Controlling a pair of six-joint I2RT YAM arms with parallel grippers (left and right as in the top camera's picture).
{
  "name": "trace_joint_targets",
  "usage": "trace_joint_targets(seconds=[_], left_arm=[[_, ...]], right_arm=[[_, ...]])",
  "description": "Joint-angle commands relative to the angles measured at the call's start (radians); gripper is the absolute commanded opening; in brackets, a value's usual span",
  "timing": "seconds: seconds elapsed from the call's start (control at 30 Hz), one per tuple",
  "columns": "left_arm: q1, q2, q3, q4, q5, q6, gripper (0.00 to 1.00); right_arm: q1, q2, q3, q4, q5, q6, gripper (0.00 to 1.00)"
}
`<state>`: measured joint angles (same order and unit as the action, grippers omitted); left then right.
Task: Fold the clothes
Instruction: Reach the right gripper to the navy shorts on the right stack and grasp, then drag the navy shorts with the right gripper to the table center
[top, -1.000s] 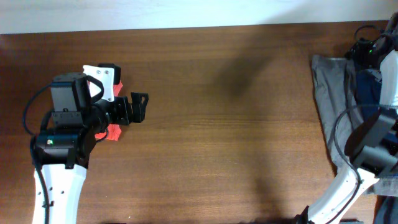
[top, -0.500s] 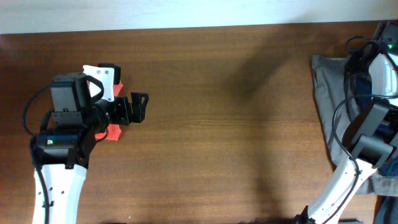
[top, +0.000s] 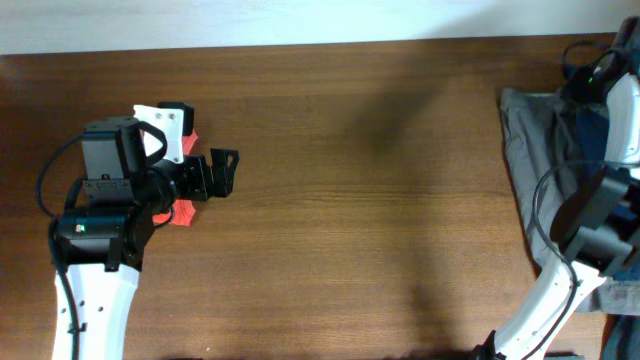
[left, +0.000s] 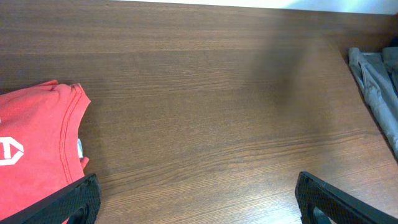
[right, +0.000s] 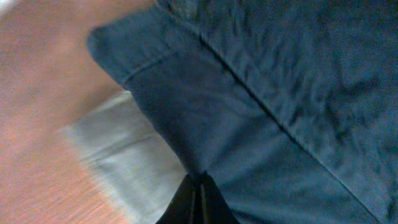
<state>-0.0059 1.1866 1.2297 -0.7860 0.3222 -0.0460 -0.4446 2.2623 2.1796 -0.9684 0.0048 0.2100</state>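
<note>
Wood-brown counter carries the clothes at its two ends. At the right edge lie the grey shorts, their long axis running from the far edge to the near edge, and on them the navy shorts. The right jaws are pressed together and, as I judge from the wrist view, they pinch a fold of the navy cloth. Free counter lies to their left, so the pull must go that way. The right arm is by far the nearer one. The left jaws stand spread wide, fingertips high over the wood, with the red T-shirt just beside them. Against one second ago, the right jaws have closed and that arm has shifted a little; the left arm has not moved.
</note>
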Motion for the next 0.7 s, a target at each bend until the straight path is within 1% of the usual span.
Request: trace_joint_targets(seconds=[0.0,0.2,0.27,0.43,0.5,0.67], left_arm=[[0.005,-0.008,0.017,-0.001,-0.008,0.016,0.99],[0.006,-0.047,0.037,-0.016,-0.027,0.016,0.99],[0.012,-0.070,0.072,-0.048,-0.081,0.016,0.99],[0.012,-0.123,0.162,-0.127,-0.285,0.016,0.99],[0.012,-0.144,0.173,-0.136,-0.323,0.016,0.99],[0.012,-0.166,0.173,-0.164,-0.343,0.016,0.99]], right_arm=[[0.093,-0.165,0.061,-0.018,-0.199,0.003,0.04],[0.269,-0.219,0.061,-0.139,-0.245,0.003,0.04],[0.343,-0.220,0.061,-0.176,-0.259,-0.003,0.04],[0.562,-0.217,0.055,-0.249,-0.262,-0.019,0.04],[0.653,-0.210,0.051,-0.258,-0.255,-0.019,0.04],[0.855,-0.176,0.041,-0.310,-0.248,-0.011,0.04]])
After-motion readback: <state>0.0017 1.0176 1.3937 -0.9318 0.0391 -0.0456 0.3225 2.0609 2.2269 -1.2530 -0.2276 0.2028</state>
